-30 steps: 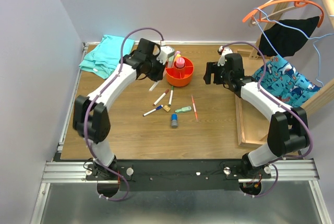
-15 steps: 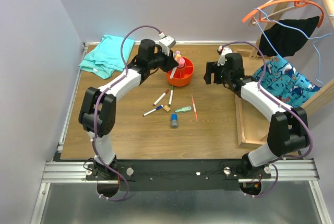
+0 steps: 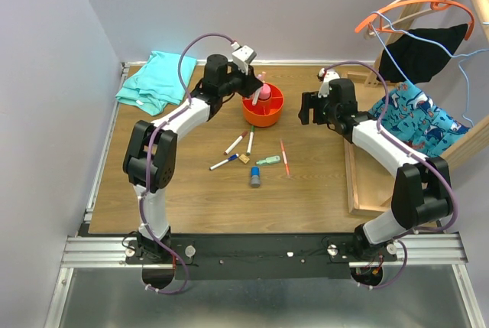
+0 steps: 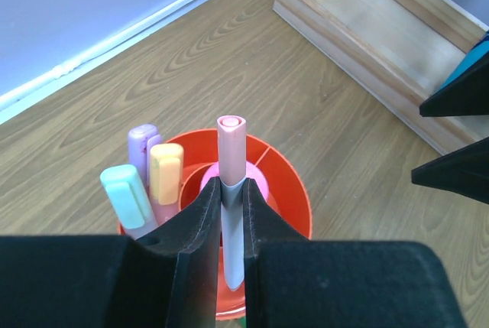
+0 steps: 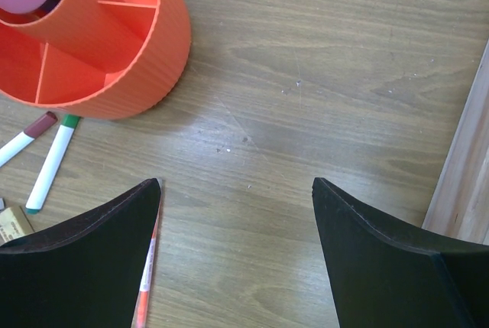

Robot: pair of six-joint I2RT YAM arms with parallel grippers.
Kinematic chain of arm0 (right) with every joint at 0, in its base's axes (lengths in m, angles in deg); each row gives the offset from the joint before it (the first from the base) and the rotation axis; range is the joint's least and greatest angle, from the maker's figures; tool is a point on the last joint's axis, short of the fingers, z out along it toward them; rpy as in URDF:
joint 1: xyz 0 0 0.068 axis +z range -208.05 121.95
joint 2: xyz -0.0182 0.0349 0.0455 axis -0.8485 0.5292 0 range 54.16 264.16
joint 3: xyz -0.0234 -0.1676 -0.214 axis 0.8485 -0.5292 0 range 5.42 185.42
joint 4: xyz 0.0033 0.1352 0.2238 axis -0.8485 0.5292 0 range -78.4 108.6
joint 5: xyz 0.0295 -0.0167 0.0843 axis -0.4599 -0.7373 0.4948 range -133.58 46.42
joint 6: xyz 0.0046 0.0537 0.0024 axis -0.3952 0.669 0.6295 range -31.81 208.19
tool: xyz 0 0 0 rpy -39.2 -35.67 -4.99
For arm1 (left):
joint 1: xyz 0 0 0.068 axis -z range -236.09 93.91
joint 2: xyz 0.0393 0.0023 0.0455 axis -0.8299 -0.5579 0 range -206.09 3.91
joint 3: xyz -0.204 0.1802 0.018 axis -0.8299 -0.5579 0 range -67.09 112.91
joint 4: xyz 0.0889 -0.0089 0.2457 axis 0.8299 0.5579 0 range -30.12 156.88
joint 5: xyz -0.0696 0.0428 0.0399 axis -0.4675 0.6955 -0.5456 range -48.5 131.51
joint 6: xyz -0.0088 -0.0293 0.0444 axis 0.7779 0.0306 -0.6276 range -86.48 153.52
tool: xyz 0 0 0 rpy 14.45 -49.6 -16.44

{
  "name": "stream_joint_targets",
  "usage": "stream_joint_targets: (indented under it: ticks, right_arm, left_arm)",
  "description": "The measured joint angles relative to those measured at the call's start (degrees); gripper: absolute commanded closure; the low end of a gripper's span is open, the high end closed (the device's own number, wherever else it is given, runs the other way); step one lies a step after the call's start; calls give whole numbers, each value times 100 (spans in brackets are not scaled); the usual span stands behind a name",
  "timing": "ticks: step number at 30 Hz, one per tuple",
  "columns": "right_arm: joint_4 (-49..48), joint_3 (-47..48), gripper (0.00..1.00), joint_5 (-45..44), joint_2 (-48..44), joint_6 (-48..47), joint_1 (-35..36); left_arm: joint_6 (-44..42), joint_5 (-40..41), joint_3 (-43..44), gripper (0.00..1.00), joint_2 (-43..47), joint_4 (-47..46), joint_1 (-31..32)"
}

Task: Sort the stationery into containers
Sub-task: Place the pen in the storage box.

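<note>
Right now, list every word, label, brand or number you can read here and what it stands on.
No text can be read.
Orange-red pen: a pale strip on the barrel, too blurred to read.
Pink-capped marker in the left gripper, highlighters in the orange-red organiser, green-tipped marker: no print shows.

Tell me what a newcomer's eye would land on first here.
The bright orange-red organiser at the far middle of the table catches the eye first, with the left gripper shut on a pink-capped marker over it. Three pastel highlighters already stand inside. Next come the loose pens scattered on the wood nearer the arms, and the right gripper, open beside the organiser.
</note>
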Motion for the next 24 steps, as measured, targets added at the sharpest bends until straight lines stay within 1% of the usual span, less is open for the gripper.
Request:
stream_joint_targets:
  ticks: [5,8,17,20,23,24]
  right_arm:
    - [22,17,12,-2,138,-42,0]
    - [103,76,12,-2,291,-59,0]
    - [208,181,12,0,546,-57,0]
    - [210,212,12,0,555,-59,0]
    - [205,260,12,0,557,-59,0]
    - [201,267,12,0,557,-59,0]
  left_arm:
    - [140,7,-267,87,-50,-365,-149]
    - [267,2,-424,85,-111,-584,-238]
    - [472,-48,-568,71,-216,-920,-302]
    - [487,-83,-693,70,-216,-966,-304]
    - [485,-98,-852,66,-216,-957,-308]
    - [487,-101,-890,62,-216,-955,-315]
